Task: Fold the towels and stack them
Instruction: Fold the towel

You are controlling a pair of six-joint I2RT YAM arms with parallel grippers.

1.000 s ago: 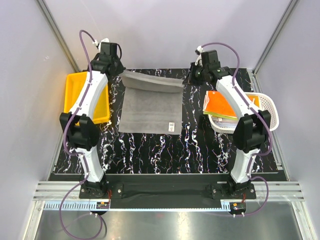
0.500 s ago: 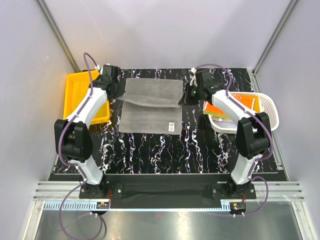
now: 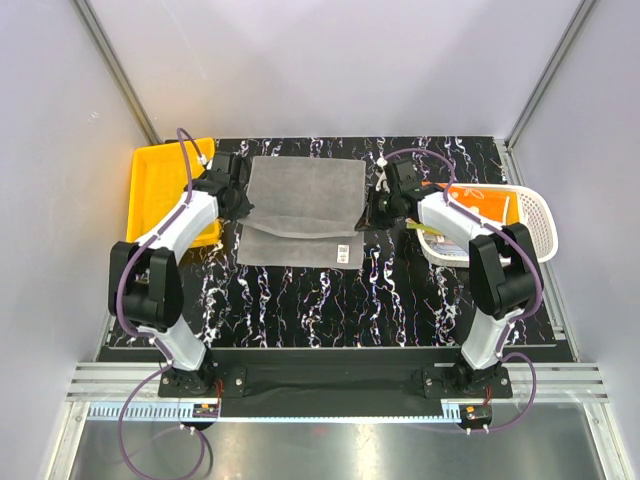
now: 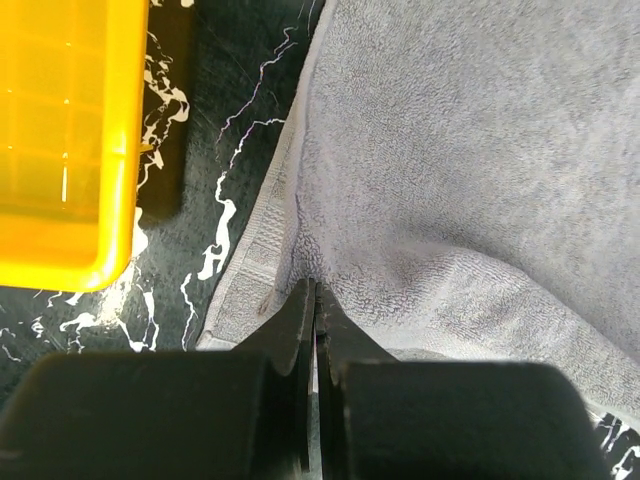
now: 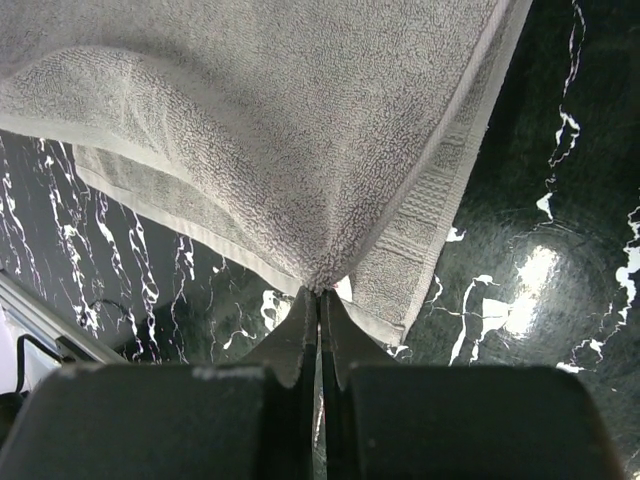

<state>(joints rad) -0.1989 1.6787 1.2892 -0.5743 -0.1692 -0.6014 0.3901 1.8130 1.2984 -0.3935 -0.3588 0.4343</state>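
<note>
1. My left jaws were closed tight on the left corner of the grey towel (image 4: 470, 150), and the cloth puckered right at their tips. My right jaws were pinched shut on the opposite corner of the same towel, with the terry drawn to a point there.
2. Between the two sets of jaws the held edge ran straight across, left to right. Each arm had its own end, and neither was nearer the work.
3. The held layer was doubled over the rest of the towel, which lay flat on the counter (image 3: 330, 300) under the jaws.
4. The lower layer's free edge, with a small white label (image 3: 343, 252), lay uncovered past the held edge, on the side toward my bases. I judged the coming move to turn on this: both corners carried evenly toward that edge, with the held edge kept parallel to it.
5. Outward of my left jaws stood the yellow bin (image 3: 150, 180), apart from the towel. Outward of my right jaws, the white basket (image 3: 535, 215) held more towels, an orange towel (image 3: 485, 196) on top.
</note>
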